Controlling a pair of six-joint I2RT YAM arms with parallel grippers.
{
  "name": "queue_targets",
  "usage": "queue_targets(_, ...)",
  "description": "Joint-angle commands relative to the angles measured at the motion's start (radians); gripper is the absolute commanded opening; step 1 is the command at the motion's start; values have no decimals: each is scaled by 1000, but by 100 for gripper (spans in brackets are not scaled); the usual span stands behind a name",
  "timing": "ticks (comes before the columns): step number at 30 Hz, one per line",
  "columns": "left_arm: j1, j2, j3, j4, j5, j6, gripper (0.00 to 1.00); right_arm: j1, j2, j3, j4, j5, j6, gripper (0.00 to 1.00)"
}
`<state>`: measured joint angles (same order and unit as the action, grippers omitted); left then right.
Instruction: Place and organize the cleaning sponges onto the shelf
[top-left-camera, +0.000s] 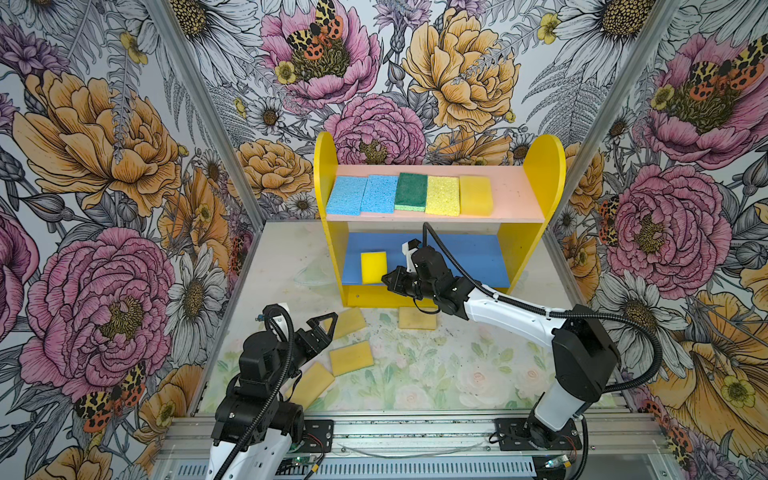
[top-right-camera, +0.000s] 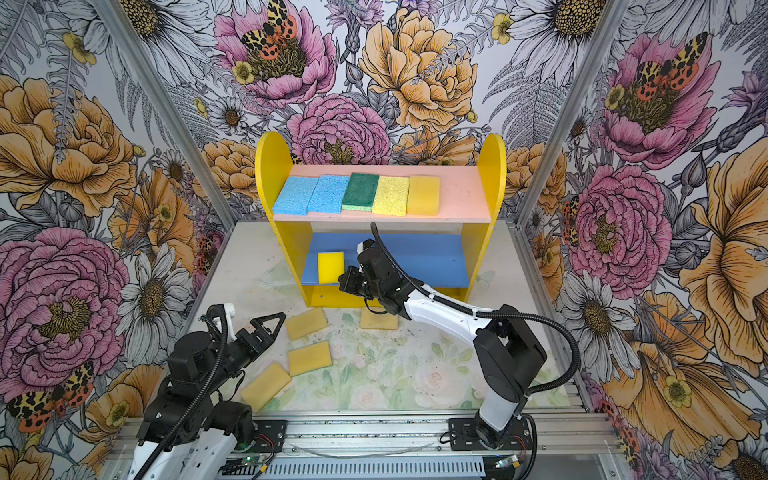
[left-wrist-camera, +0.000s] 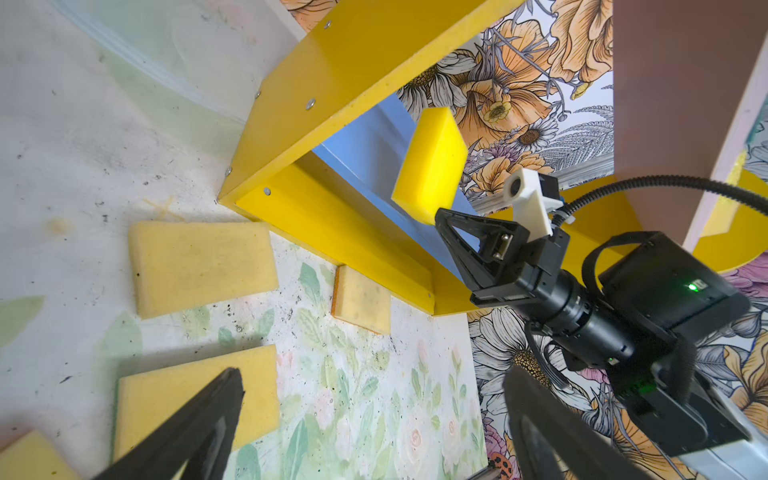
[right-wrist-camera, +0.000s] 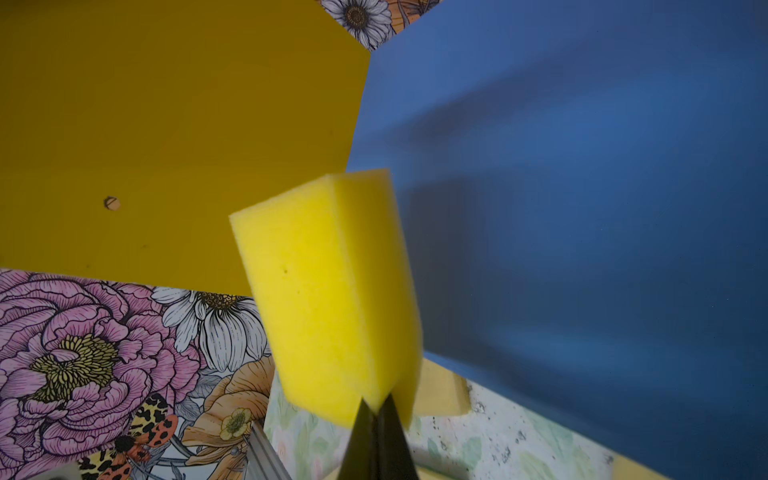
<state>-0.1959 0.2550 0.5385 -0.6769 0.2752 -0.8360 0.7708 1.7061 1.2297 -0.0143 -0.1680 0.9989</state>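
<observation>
Right fingers (right-wrist-camera: 365, 440) pinch one end of the bright yellow sponge (right-wrist-camera: 328, 291), tilted over the blue lower board (right-wrist-camera: 582, 208) of the shelf (top-left-camera: 332, 245), seemingly clear of it. The left wrist view shows both left fingers (left-wrist-camera: 536, 432), spread above tan sponges (left-wrist-camera: 199, 268) on the tabletop (left-wrist-camera: 62, 145). Top views add five sponges (top-left-camera: 411, 192) along the pink upper board (top-left-camera: 515, 195); the left arm (top-left-camera: 257, 374) half hides one tan sponge (top-left-camera: 313, 382).

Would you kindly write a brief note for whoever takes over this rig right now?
Right tool shut on the yellow sponge, over the blue board's left end.
Left tool open, empty, above the tan sponges.
Done: five sponges in a row on the pink board.
Left: release the yellow sponge, then shelve four tan sponges from the table.
</observation>
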Motion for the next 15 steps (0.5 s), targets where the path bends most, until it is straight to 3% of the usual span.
queue_targets(1,-15,1,35,-52,-46,52,99,-4,47,30,100,30,27,0)
queue_targets(10,-27,-20,30,-62,-55,43,99,17,125,116,81,7,39,5)
queue_targets(15,-34,-20,26,-61,-60,43,99,17,139,120,84,13,49,28)
